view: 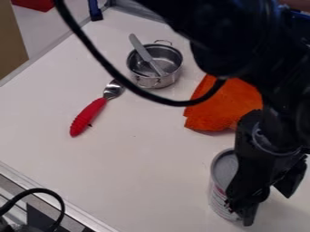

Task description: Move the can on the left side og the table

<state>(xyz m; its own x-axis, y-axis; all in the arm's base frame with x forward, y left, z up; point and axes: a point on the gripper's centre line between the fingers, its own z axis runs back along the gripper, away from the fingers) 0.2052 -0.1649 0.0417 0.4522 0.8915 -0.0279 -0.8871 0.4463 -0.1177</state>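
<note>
Because the can (pixel 223 185) was due on the left side of the table (pixel 139 167), the gripper (pixel 268 209) hung low over the right-hand part, presumably to take hold of it. Its fingers stood apart, with no can between them that I could make out; one overlapped the can's right side in the view, and whether they touched I could not tell. The can stood upright, well in from the metal-trimmed lower-left edge, a steady stance that probably suited a grip around its sides. A knife (pixel 142 50) leaned in the small steel pot (pixel 162 81), one end poking out over the rim, likely because it was too long to lie inside. Just beside the pot lay a red-handled spoon (pixel 89 117), seemingly out of the can's way unless it went far toward the upper left. The orange cloth (pixel 225 106) lay rumpled behind the can. The tabletop was smooth and white, so sliding looked possible. Past its upper-left edge were a brown panel (pixel 11 41) and something red (pixel 34 4); a black cable (pixel 104 63) looped overhead.
</note>
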